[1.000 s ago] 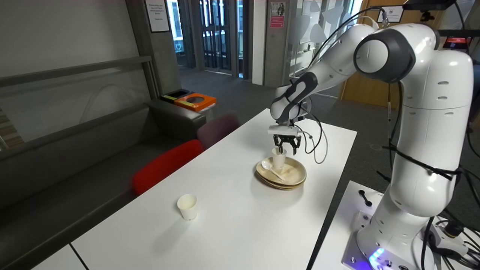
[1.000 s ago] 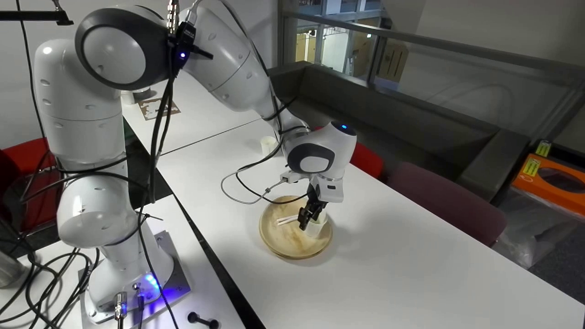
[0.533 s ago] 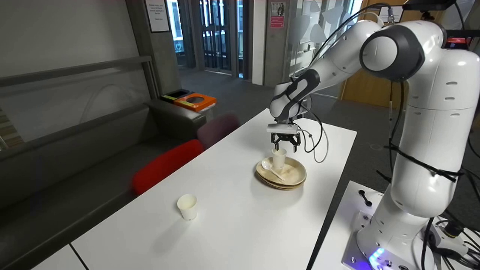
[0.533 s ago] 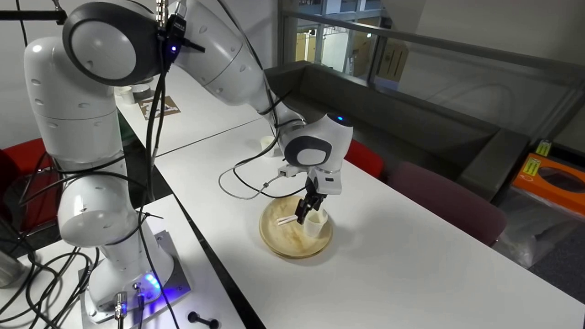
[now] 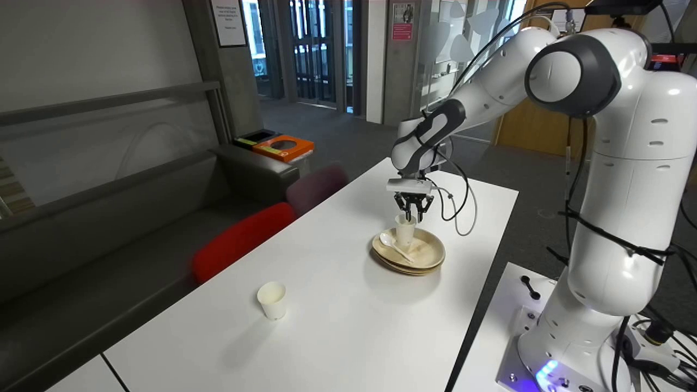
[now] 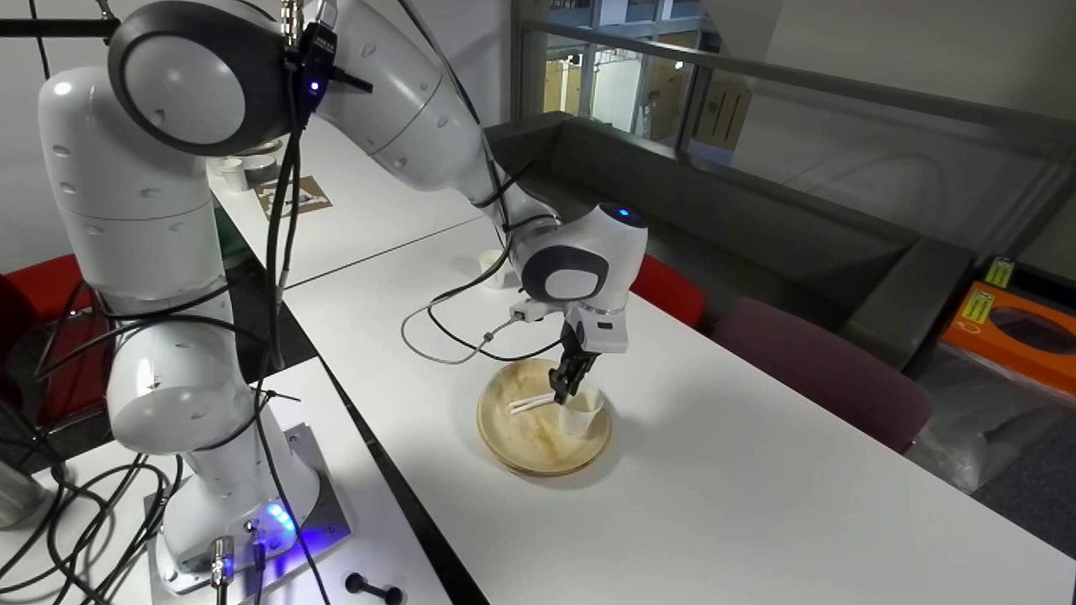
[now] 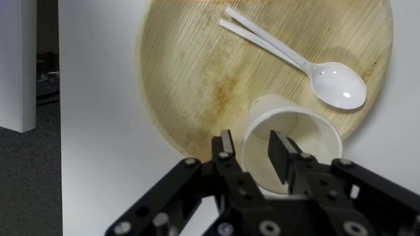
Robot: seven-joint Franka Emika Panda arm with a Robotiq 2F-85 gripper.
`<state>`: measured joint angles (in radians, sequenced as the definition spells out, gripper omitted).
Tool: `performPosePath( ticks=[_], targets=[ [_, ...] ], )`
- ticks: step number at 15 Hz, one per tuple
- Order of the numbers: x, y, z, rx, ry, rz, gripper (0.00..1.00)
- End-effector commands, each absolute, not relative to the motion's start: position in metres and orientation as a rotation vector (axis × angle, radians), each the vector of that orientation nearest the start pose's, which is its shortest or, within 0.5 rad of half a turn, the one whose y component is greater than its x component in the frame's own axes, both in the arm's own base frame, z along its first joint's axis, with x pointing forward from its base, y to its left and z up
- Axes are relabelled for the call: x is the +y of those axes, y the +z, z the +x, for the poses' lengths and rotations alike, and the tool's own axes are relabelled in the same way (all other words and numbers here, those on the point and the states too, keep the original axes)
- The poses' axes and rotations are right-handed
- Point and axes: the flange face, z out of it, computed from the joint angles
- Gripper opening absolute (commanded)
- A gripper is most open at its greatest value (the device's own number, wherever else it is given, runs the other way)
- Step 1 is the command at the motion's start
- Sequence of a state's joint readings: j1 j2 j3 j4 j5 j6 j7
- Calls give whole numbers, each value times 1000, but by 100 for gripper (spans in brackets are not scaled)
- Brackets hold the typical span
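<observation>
A white paper cup (image 5: 405, 233) stands upright on a round tan plate (image 5: 428, 251), which tops a small stack. Both also show in the other exterior view, the cup (image 6: 582, 413) near the edge of the plate (image 6: 514, 430). My gripper (image 5: 414, 216) is at the cup's rim, its fingers part-way open and empty. In the wrist view the gripper (image 7: 251, 141) has one finger over the cup's mouth (image 7: 315, 137) and one outside its rim, with a gap between. Whether it touches the rim cannot be told. A white plastic spoon (image 7: 338, 86) lies on a second white handle (image 7: 252, 36) beside the cup.
A second white cup (image 5: 272, 300) stands apart on the white table (image 5: 337, 326). A red chair (image 5: 242, 239) and a purple chair (image 6: 820, 365) line the far edge, before a grey sofa (image 5: 109, 228). Cables (image 6: 458, 332) loop from the wrist above the table.
My gripper has risen slightly. Its fingers spread a little, then drew closer together. The cup, spoon and plate have not moved.
</observation>
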<state>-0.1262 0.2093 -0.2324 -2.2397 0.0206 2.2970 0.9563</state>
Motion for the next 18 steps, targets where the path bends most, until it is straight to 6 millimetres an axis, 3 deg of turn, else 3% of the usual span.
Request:
performPosePath(
  ticks=[1, 3, 5, 6, 11, 12, 13, 18],
  targets=[
    [-182, 272, 491, 1991, 176, -2530, 5],
    [-182, 271, 491, 1995, 175, -2529, 0],
    [-182, 271, 491, 1998, 178, -2528, 27],
    [-183, 270, 492, 2002, 179, -2526, 28],
    [-186, 266, 493, 2026, 182, -2515, 63],
    [-188, 265, 494, 2033, 184, -2511, 65],
    [-190, 264, 495, 2042, 185, -2506, 46],
    [-202, 268, 496, 2078, 182, -2471, 8]
  ],
)
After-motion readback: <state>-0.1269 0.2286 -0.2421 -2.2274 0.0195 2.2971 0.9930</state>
